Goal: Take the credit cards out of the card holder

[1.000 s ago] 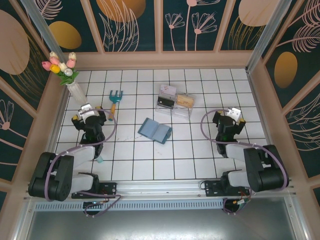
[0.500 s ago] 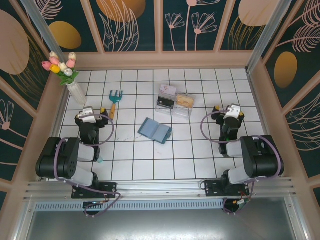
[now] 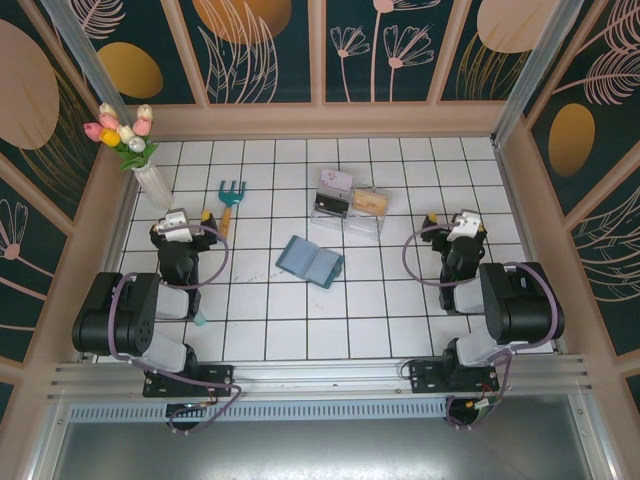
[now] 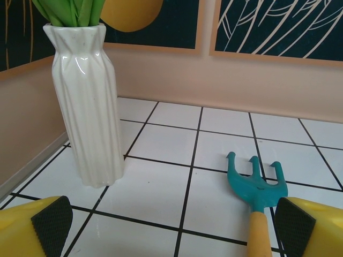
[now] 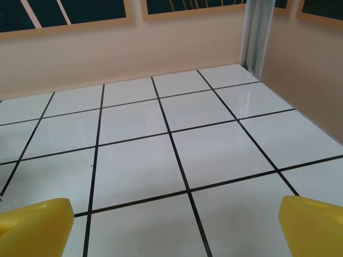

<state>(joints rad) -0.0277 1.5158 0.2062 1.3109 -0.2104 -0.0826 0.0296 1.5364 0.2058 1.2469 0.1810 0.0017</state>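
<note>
The card holder (image 3: 309, 260) lies open on the tiles at mid-table, a blue-grey bifold with its inner faces up; no card is seen sticking out of it. Behind it stands a clear plastic box (image 3: 348, 205) holding small flat cards: a yellowish one (image 3: 372, 200), a pale one (image 3: 335, 181) and a dark one (image 3: 332, 205). My left gripper (image 3: 178, 222) (image 4: 174, 225) is far to the wallet's left, open and empty. My right gripper (image 3: 464, 225) (image 5: 174, 222) is far to the right, open over bare tiles.
A white vase (image 3: 152, 180) (image 4: 86, 101) with tulips stands at the back left. A teal hand rake (image 3: 229, 197) (image 4: 256, 187) with a yellow handle lies just ahead of my left gripper. Wooden walls (image 5: 134, 48) fence the tiled table (image 3: 400, 320).
Both arms have come almost to rest. The grippers stayed open. The wallet and box have not moved.
</note>
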